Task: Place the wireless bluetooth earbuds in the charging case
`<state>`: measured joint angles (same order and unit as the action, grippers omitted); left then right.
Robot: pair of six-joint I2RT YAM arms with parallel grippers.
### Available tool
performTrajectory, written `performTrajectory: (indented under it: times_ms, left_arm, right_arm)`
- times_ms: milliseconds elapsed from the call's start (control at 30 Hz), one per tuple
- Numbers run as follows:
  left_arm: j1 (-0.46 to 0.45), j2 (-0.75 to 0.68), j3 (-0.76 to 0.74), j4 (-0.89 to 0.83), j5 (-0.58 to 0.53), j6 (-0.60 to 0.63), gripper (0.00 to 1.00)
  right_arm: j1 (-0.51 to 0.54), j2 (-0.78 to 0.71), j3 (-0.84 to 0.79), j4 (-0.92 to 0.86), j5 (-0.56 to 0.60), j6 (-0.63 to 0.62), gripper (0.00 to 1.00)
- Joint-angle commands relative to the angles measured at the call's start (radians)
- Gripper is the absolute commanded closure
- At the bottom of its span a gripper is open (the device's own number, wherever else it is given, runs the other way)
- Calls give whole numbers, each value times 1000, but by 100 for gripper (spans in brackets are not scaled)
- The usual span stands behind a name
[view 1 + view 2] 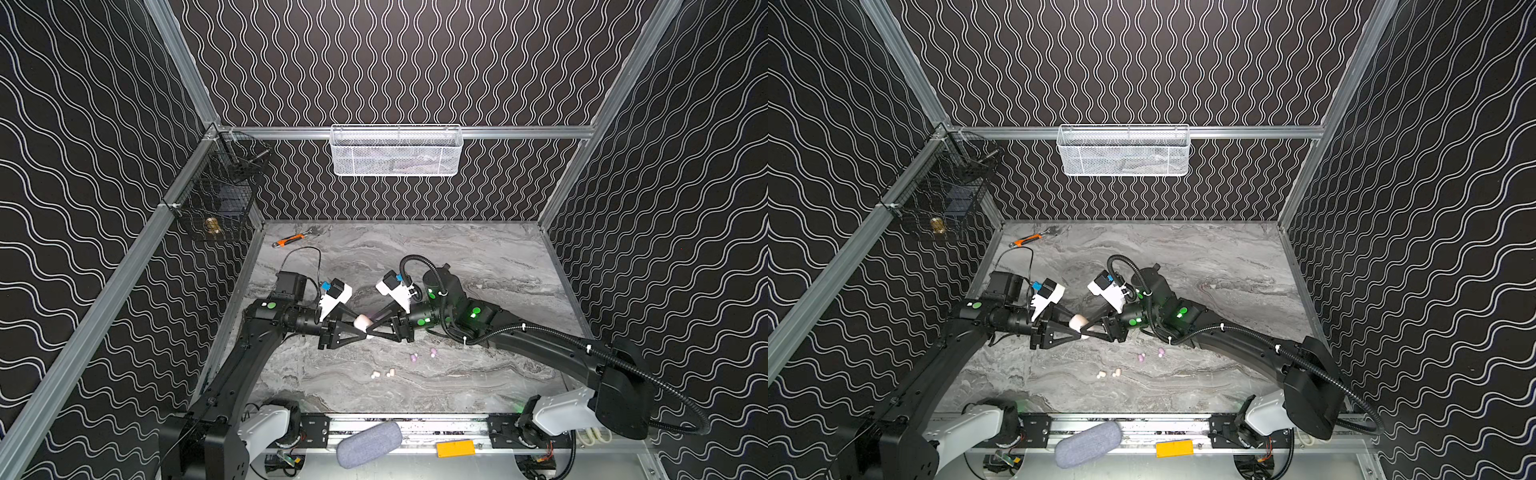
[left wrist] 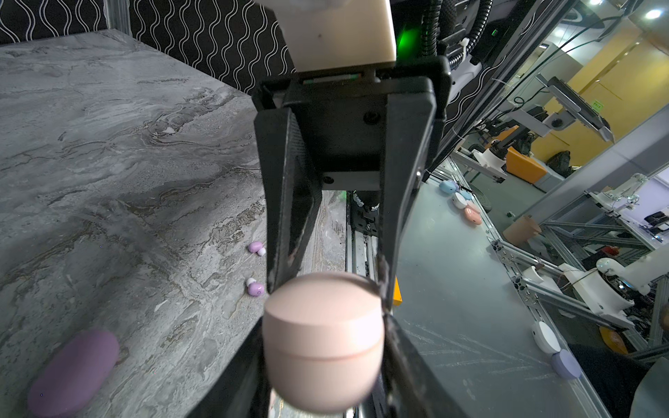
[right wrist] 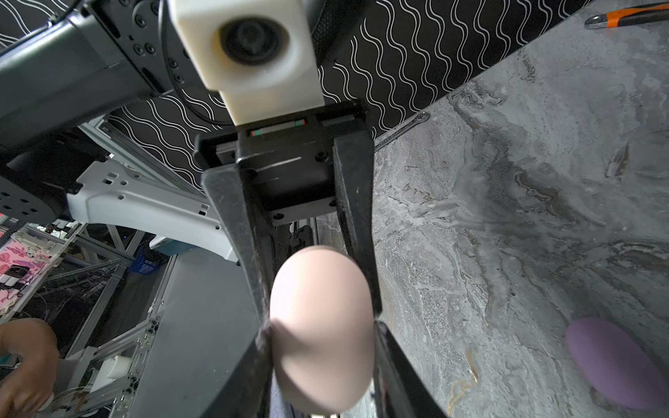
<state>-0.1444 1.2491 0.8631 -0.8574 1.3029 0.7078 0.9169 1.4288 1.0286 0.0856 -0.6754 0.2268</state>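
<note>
Earbuds (image 1: 414, 356) lay on tabletop (image 1: 478, 257) | left end effector (image 1: 361, 327) and right end effector (image 1: 370, 326) both pinched closed pink case (image 1: 362, 321) | imo it needed gentle prying open, not harder squeezing

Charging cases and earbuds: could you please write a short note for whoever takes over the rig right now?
Left tool and right tool: both shut on the pink case, held off the table, lid closed.
Lilac case: lying on the table, looks closed.
Lilac buds and cream buds: two of each, loose on the table.
Done: no bud inserted.
Left: open the cases and seat all four buds.
</note>
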Motion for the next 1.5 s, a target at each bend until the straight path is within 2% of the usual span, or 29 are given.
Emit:
performTrajectory:
  times_ms: [0,433,600,667,800,1067,1167,1467]
  left_arm:
    - [-4,1,2,18,22,16,62]
    - [-5,-7,1,18,21,18,79]
    - [-5,-9,-1,18,21,18,82]
    - [-6,-9,-1,18,19,18,83]
    - [-4,-6,-1,18,19,19,85]
    - [-4,-13,-3,18,16,18,88]
    - [-5,-9,-1,18,10,18,90]
    - [-5,-1,5,18,4,19,96]
  right_arm:
    - [5,0,8,32,-1,9,66]
    - [5,2,13,26,1,7,64]
    - [5,-1,13,23,8,6,58]
    - [4,-1,11,22,12,5,49]
    - [4,-1,15,19,18,4,39]
    - [5,-12,7,16,37,1,36]
    - [3,-35,-1,3,88,-4,32]
    - [8,-104,-23,-17,190,4,29]
